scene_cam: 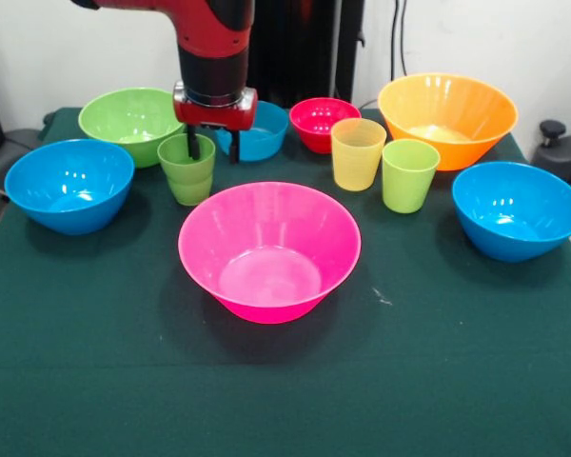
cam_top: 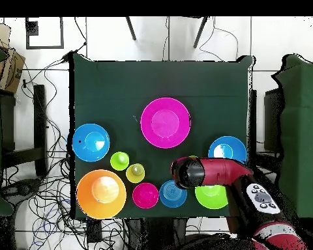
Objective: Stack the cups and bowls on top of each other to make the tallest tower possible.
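Front view: end effector [scene_cam: 212, 148] with fingers apart, one inside the rim of nested green cups [scene_cam: 187, 168] behind pink bowl [scene_cam: 268, 249]. Overhead: arm hiding cups; bowl mid-desk [cam_top: 113, 91]. Grasping step likely; next, closing and lifting.

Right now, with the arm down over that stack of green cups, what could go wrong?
The tool has one finger inside the nested green cups and one outside, so the grip may lift only the top cup or tip the stack. The small blue bowl sits right behind it and could get nudged. The pink bowl is empty, so no tower has begun.
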Motion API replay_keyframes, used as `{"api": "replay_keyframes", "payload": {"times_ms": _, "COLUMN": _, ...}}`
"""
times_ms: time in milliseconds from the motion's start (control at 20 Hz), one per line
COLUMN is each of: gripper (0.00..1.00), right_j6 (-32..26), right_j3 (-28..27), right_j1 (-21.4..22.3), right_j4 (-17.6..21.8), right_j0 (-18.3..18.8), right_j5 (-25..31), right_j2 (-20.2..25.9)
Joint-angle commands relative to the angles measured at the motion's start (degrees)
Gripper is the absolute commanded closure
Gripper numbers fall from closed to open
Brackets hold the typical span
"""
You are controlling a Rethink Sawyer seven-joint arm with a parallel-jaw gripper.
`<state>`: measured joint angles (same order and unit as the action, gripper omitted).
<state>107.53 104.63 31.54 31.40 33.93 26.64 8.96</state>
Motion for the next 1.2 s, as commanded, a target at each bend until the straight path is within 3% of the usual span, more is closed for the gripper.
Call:
{"api": "replay_keyframes", "payload": {"times_ms": 50, "gripper": 0.00, "right_j6": -3.2, "right_j3": -1.7, "right_j1": -1.3, "right_j4": 4.1, "right_j0": -1.0, "right_j5": -2.5, "right_j2": 4.3}}
{"api": "replay_keyframes", "payload": {"times_ms": 300, "gripper": 0.00, "right_j6": -2.0, "right_j3": -1.1, "right_j1": -1.3, "right_j4": 4.6, "right_j0": -1.2, "right_j5": -4.7, "right_j2": 4.0}}
{"api": "replay_keyframes", "payload": {"times_ms": 350, "gripper": 1.00, "right_j6": -2.0, "right_j3": -1.2, "right_j1": -1.4, "right_j4": 4.5, "right_j0": -1.2, "right_j5": -4.8, "right_j2": 4.1}}
{"api": "replay_keyframes", "payload": {"times_ms": 1000, "gripper": 1.00, "right_j6": -1.6, "right_j3": -1.4, "right_j1": -1.7, "right_j4": 5.1, "right_j0": -1.3, "right_j5": -6.0, "right_j2": 4.0}}
{"api": "replay_keyframes", "payload": {"times_ms": 1100, "gripper": 1.00, "right_j6": -1.7, "right_j3": -1.2, "right_j1": -0.5, "right_j4": 5.2, "right_j0": -1.3, "right_j5": -7.1, "right_j2": 4.3}}
{"api": "replay_keyframes", "payload": {"times_ms": 1200, "gripper": 1.00, "right_j6": -2.8, "right_j3": -0.3, "right_j1": 1.8, "right_j4": 4.3, "right_j0": -1.2, "right_j5": -4.5, "right_j2": 4.8}}
